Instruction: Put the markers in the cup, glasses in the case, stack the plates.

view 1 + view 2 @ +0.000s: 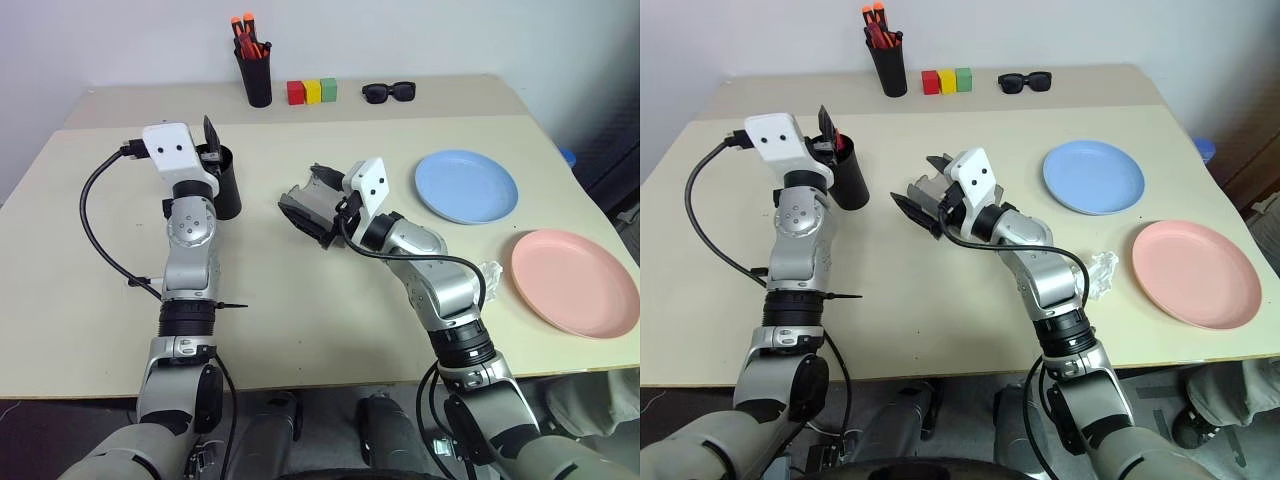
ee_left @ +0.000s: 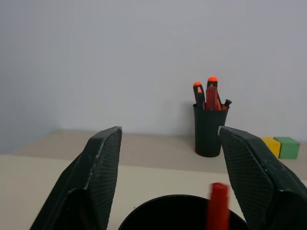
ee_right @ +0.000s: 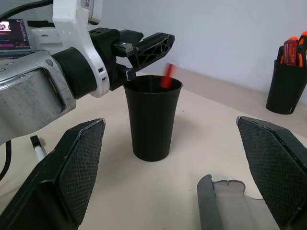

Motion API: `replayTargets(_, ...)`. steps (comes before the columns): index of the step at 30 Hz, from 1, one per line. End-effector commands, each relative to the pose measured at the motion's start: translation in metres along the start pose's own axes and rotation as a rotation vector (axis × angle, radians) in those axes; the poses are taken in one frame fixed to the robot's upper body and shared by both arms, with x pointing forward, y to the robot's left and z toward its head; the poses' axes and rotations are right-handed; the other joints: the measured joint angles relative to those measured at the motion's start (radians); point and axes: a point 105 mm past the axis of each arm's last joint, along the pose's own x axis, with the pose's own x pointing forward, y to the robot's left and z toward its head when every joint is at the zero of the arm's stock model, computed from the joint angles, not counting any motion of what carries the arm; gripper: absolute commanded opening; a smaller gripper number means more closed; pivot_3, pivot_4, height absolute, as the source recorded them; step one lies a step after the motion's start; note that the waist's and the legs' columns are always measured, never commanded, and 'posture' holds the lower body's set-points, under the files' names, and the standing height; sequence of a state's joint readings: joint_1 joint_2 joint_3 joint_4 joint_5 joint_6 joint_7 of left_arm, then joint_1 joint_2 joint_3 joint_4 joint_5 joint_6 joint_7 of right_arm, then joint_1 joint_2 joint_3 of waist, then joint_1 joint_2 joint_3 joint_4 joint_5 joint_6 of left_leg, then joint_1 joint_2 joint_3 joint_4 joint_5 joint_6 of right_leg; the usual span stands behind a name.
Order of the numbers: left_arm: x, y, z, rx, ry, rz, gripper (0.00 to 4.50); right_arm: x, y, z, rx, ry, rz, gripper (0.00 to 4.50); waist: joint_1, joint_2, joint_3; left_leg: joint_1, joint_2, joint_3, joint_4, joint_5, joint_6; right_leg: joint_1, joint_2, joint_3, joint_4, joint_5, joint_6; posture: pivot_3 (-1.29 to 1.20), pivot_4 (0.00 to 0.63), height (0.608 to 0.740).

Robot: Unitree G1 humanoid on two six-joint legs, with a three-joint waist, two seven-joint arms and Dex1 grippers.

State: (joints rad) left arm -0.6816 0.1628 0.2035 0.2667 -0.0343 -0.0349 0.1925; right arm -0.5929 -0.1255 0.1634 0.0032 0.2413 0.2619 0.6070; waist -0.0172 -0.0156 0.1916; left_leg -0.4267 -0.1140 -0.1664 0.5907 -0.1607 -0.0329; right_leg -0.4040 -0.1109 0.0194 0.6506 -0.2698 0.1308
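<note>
My left gripper (image 1: 212,148) hovers open over the mouth of the black cup (image 1: 226,188). A marker's red end (image 3: 167,76) pokes out of the cup (image 3: 152,120), free of the fingers. Another slim white marker (image 1: 232,304) with a black cap lies on the table under my left forearm. My right gripper (image 1: 312,192) is open at the grey case (image 1: 300,215), whose edge (image 3: 230,203) shows low between its fingers. The light blue plate (image 1: 466,186) and the pink plate (image 1: 575,282) lie apart at the right. A small clear thing (image 1: 1102,272) glints behind my right forearm; it is not the glasses.
At the back of the table stand a narrow black pen holder (image 1: 258,78) with orange-capped markers, red, yellow and green blocks (image 1: 312,92), and black sunglasses (image 1: 388,92). A black cable (image 1: 95,225) loops off my left wrist.
</note>
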Motion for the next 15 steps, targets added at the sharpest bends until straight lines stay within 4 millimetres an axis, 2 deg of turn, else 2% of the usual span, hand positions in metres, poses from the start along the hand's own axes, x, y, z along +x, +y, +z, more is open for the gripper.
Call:
replayTargets(1, 0.005, 0.021, 0.023, -0.056, -0.06, 0.106, 3.38, 0.002, 0.006, 0.015, -0.016, -0.056, 0.023, 4.5, -0.001, 0.0, 0.0, 0.0, 0.0, 0.0, 0.0, 0.0, 0.0, 0.0, 0.0, 0.0, 0.0, 0.0, 0.0, 0.0, 0.15, 0.74)
replayTargets(4, 0.002, 0.052, 0.034, -0.087, -0.028, 0.214, 3.38, -0.001, 0.005, 0.016, -0.043, -0.047, 0.041, 4.5, -0.003, 0.0, 0.0, 0.0, 0.0, 0.0, 0.0, 0.0, 0.0, 0.0, 0.0, 0.0, 0.0, 0.0, 0.0, 0.0, 0.15, 0.74)
replayTargets(8, -0.011, 0.093, 0.04, -0.092, 0.054, 0.357, 4.45, -0.009, 0.008, 0.015, -0.084, -0.014, 0.127, 4.5, -0.004, 0.0, 0.0, 0.0, 0.0, 0.0, 0.0, 0.0, 0.0, 0.0, 0.0, 0.0, 0.0, 0.0, 0.0, 0.0, 0.15, 0.74)
replayTargets(11, -0.032, 0.122, 0.029, -0.057, 0.231, 0.524, 4.45, -0.017, 0.011, 0.011, -0.108, 0.025, 0.21, 4.5, -0.003, 0.0, 0.0, 0.0, 0.0, 0.0, 0.0, 0.0, 0.0, 0.0, 0.001, 0.0, 0.0, 0.0, 0.0, 0.0, 0.15, 0.74)
replayTargets(15, -0.067, 0.127, 0.004, -0.092, 0.513, 0.674, 4.45, -0.028, 0.019, 0.004, -0.127, 0.079, 0.34, 4.5, 0.004, 0.0, 0.0, 0.0, 0.0, -0.001, 0.002, 0.0, 0.0, 0.002, 0.001, -0.001, 0.0, 0.0, 0.0, 0.0, 0.15, 0.74)
